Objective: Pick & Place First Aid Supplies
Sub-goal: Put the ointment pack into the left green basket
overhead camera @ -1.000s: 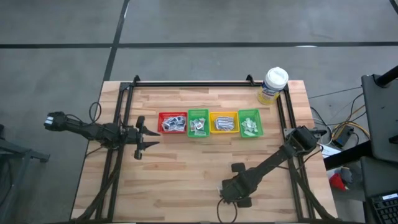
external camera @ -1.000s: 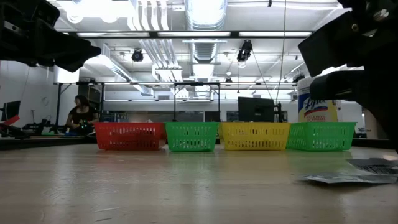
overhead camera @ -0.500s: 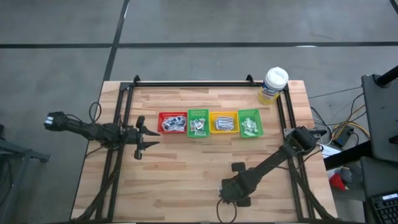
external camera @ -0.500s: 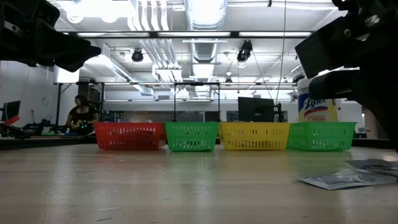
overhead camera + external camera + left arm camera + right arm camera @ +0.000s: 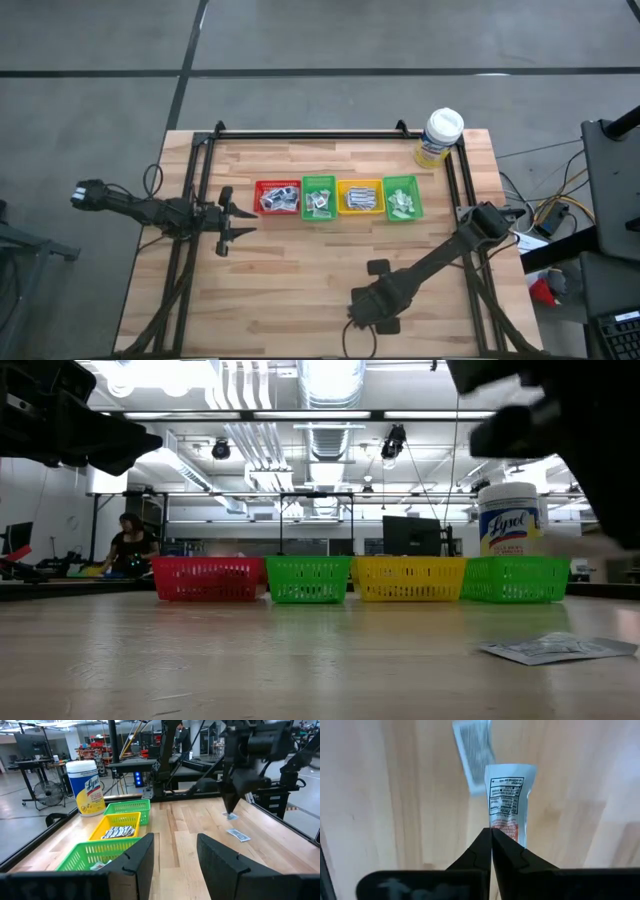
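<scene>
My right gripper [image 5: 491, 836] pinches one white packet [image 5: 507, 802] above the pale wood table [image 5: 300, 270]; another packet [image 5: 555, 648] lies flat below. My left gripper [image 5: 172, 852] waits open beside the bins [image 5: 338, 198]. Behind: pipework overhead, a seated person [image 5: 128, 542]

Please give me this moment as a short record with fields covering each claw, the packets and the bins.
right claw: shut on a packet, lifted off the table near its front edge
left claw: open, holding nothing, hovering beside the red bin
loose packet: one more lies flat on the wood, below the right claw
bins: red, green, yellow, green in a row, each with packets inside
bottle: upright at the table's back right corner
</scene>
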Tool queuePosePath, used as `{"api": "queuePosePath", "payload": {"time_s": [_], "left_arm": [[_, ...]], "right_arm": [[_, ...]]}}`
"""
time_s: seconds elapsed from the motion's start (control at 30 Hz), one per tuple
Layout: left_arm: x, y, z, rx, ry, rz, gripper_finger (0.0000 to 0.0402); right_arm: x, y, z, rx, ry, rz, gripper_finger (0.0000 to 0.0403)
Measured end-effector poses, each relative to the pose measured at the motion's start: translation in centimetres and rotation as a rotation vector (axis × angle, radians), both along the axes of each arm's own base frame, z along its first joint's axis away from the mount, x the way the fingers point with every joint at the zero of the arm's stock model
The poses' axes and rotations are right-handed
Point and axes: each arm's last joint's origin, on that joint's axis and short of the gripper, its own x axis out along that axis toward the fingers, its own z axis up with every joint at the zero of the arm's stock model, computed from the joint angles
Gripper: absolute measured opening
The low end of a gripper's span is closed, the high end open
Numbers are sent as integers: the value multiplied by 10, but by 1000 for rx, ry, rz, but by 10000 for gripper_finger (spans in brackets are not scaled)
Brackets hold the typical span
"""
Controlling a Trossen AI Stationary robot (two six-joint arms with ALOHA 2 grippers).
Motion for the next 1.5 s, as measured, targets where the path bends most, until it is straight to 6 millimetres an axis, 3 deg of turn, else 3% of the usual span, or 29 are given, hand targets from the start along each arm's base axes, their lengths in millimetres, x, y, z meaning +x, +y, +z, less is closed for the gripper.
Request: {"api": "queuePosePath", "payload": {"time_s": [0.2,0.4,0.57,0.8,1.0,1.5], "left_arm": [[0,0,0,0,-1,0,151],[0,0,0,0,-1,0,151],[0,0,0,0,-1,0,151],[0,0,0,0,-1,0,151],[0,0,0,0,-1,0,151],[0,0,0,1,-1,6,151]], "right_arm": [[14,4,23,-74,-178,89,8],[27,-1,44,-296,-350,219,8],[37,-13,54,-467,-392,331,8],[52,-44,52,-590,-303,507,8],[66,-80,52,-621,-239,526,8],[93,-166,54,-640,-240,308,8]]}}
